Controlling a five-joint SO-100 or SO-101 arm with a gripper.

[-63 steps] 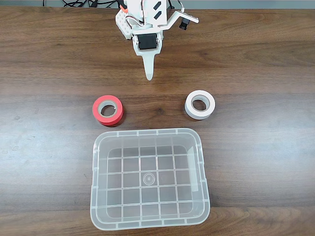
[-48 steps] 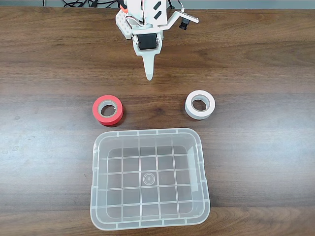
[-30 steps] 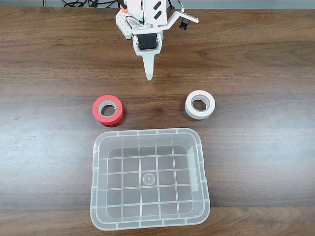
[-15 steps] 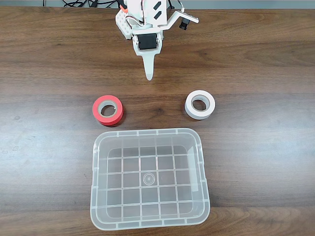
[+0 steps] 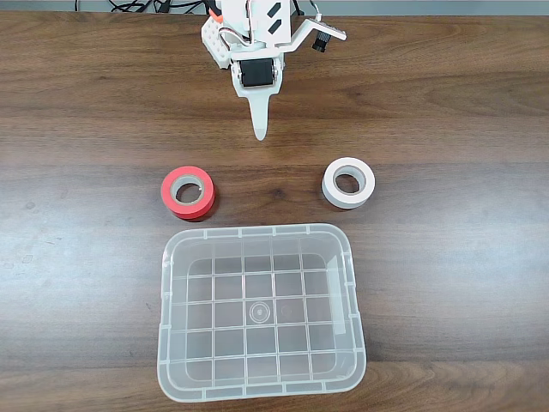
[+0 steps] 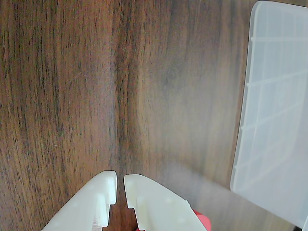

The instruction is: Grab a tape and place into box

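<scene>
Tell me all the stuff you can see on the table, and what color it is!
red tape: one, red with a grey-beige core, lying flat on the table, just above the box's upper left corner in the fixed view.
white tape: one, white, lying flat, above the box's upper right corner in the fixed view.
box: one, clear plastic with a grid bottom, nothing in it, at the lower middle of the fixed view; its edge also shows at the right of the wrist view.
table: one, dark brown wood, under everything.
cables: a few, black, at the top edge of the fixed view.
robot arm: one, white with black parts, top middle of the fixed view.
claw: one, white, fingers nearly together, holding nothing, above bare table.
</scene>
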